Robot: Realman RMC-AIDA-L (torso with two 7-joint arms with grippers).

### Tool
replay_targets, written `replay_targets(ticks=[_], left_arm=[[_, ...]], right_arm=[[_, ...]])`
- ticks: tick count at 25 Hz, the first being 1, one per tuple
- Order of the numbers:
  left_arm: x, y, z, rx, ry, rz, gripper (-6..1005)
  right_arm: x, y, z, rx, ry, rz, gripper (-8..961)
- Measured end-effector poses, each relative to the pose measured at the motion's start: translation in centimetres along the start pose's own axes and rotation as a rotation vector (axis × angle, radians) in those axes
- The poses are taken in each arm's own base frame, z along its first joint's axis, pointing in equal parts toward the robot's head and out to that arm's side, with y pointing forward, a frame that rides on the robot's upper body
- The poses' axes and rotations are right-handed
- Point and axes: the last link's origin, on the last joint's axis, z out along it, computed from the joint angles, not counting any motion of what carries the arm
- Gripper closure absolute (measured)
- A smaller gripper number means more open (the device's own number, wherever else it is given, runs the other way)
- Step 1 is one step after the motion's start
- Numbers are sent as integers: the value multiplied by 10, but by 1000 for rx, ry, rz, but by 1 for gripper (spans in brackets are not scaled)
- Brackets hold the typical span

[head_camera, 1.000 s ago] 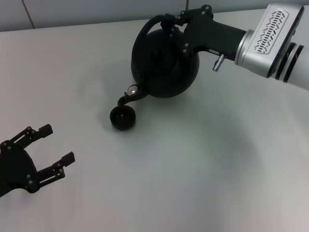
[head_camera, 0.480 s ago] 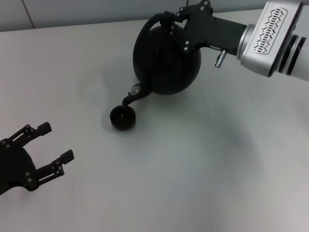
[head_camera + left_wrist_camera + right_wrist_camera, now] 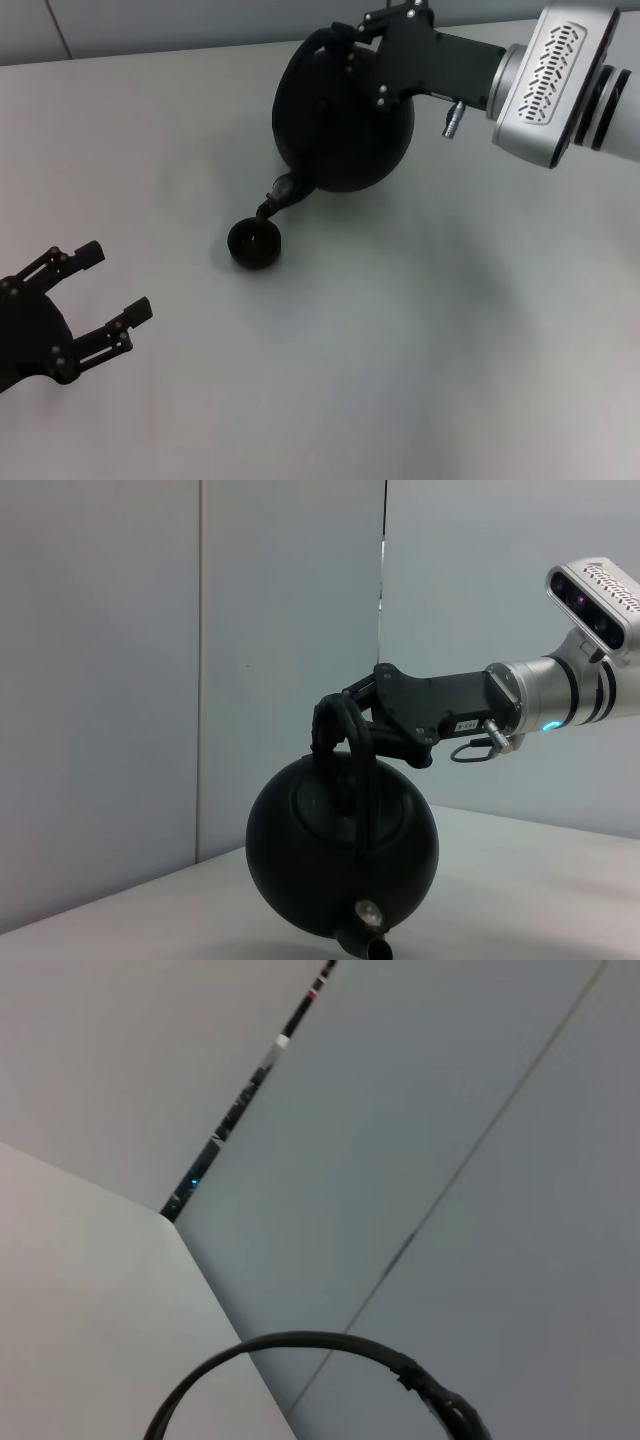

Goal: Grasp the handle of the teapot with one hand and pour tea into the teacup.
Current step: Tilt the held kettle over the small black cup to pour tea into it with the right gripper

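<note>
The teapot hanging under the right gripper has a matt black skin with a faint, slightly grainy sheen, like cast iron. Its handle, clamped in that gripper, looks smooth and dull black. The gripper itself is matt black plastic or coated metal studded with small shiny screw heads, and the arm segment behind it is satin silver metal. Below the spout, the teacup is dark and glossier. The table is smooth, matt, pale grey.
</note>
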Motion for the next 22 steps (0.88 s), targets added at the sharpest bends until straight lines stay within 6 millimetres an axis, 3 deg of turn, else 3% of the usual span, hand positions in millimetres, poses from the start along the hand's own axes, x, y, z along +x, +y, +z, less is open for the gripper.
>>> replay_targets(ticks=[17,22], left_arm=[[4,-2,1,11,23,4,150],[4,-1,0,10,26,1,150]], right_arm=[[-5,0,5,-28,-11,-64,869],[-4,1,3,-26,-7,8,870]])
